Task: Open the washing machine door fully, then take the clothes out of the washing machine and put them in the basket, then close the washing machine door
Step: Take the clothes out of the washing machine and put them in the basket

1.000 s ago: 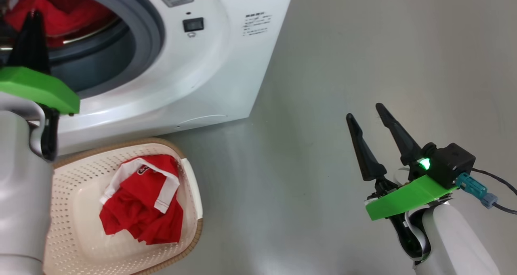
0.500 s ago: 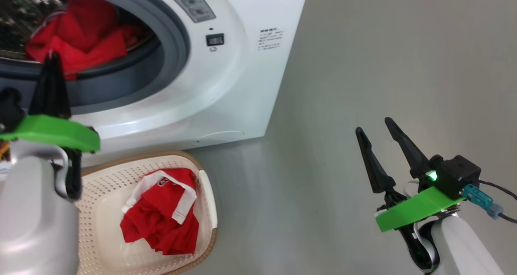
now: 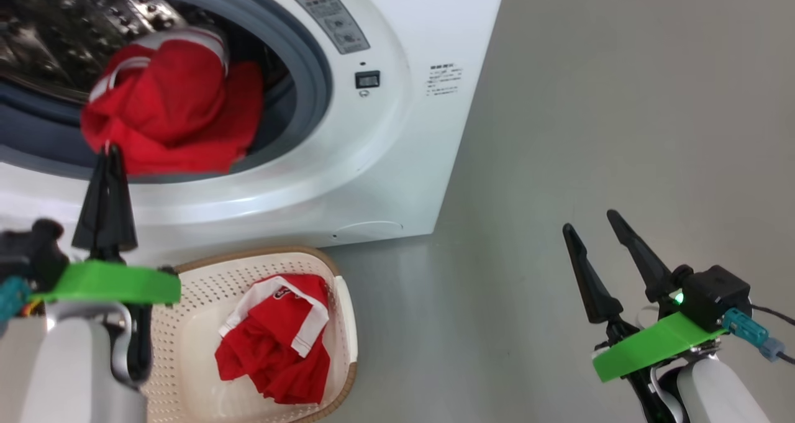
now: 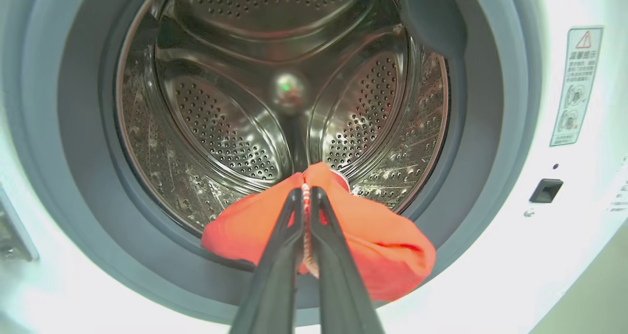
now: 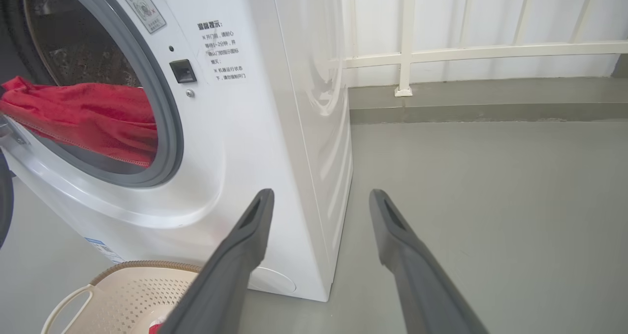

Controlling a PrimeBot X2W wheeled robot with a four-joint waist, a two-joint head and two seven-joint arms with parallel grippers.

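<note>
A bright red fabric garment (image 4: 387, 245) is clamped by the left gripper (image 4: 305, 192) at the white washing machine (image 3: 397, 174) mouth; the right gripper (image 3: 590, 220) is spread open, empty.

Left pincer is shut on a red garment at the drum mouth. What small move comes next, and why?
Probably draw the left pincer back and down toward the basket, grip shut. It clamps the red garment, which hangs over the grey rubber ring, and the basket stands on the floor just below the washing machine, partly unfilled.
</note>
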